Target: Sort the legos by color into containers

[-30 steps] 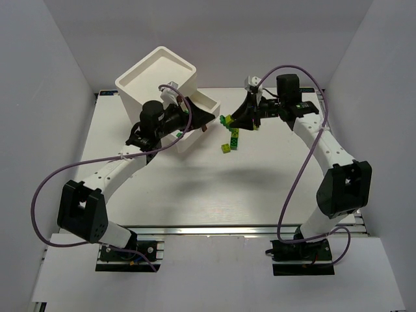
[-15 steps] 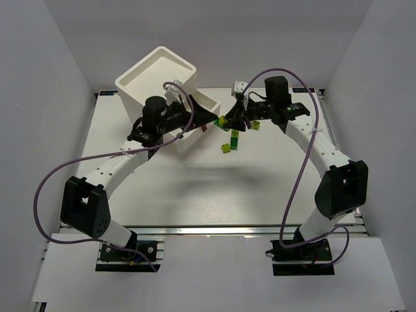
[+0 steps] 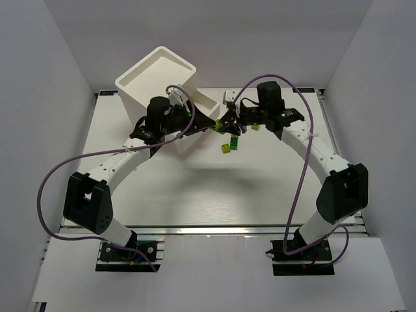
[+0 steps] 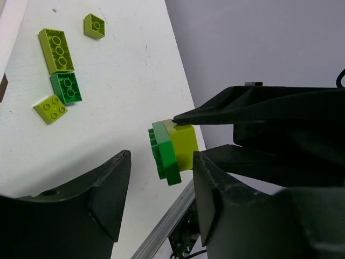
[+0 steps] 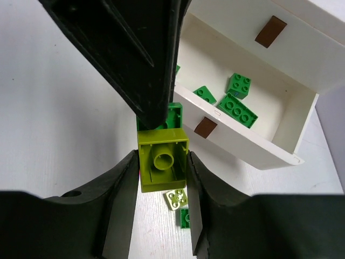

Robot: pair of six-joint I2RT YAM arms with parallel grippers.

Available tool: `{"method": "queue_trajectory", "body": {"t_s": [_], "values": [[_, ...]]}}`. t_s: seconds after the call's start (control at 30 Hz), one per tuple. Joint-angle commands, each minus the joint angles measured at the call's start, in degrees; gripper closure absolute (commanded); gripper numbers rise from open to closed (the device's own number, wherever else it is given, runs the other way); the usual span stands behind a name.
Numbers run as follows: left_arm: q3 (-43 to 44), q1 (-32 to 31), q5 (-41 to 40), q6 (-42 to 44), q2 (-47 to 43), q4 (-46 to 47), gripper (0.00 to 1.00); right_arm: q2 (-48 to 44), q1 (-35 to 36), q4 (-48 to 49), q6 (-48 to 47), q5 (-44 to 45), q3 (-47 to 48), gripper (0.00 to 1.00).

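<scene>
yellow-green brick [image 5: 163, 161], a green plate [image 4: 161, 152] stuck to it, is clamped by the right gripper [image 5: 161, 157] beside the open drawer [image 5: 237, 145]. the left gripper [image 4: 161, 157] is held with fingers [image 4: 102, 189] spread. light, rigid, slick: flat sides should be pinched.

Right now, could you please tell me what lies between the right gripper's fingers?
A yellow-green brick stuck to a green brick, as the right wrist view shows.

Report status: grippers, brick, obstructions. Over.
Right gripper shut on yellow-green brick with green piece stuck on. Left gripper open, tips at that stack. Drawer open alongside, green bricks inside. Loose bricks lie apart from both.
</scene>
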Motion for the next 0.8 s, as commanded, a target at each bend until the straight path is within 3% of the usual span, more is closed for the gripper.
{"method": "queue_trajectory", "body": {"t_s": [0.0, 0.27, 0.43, 0.57, 0.77], "values": [[2.3, -0.2, -0.3, 0.2, -0.2, -0.7, 0.41, -3.4, 0.9, 3.3, -2.5, 2.1, -1.0, 1.0], [2.5, -0.2, 1.2, -0.4, 0.9, -0.9, 0.6, -4.6, 2.2, 4.7, -3.4, 3.5, -2.3, 1.0], [2.7, -0.2, 0.9, -0.4, 1.2, -0.9, 0.86, -4.9, 2.5, 5.5, -3.5, 4.8, -3.0, 1.0], [2.6, -0.2, -0.2, -0.4, 1.2, -3.0, 1.0, -5.2, 2.5, 7.6, -1.9, 5.4, -3.9, 1.0], [2.3, 1.2, -6.9, 2.0, -0.6, -8.7, 1.0, -5.2, 1.9, 9.7, -0.5, 10.0, -5.5, 1.0]]}}
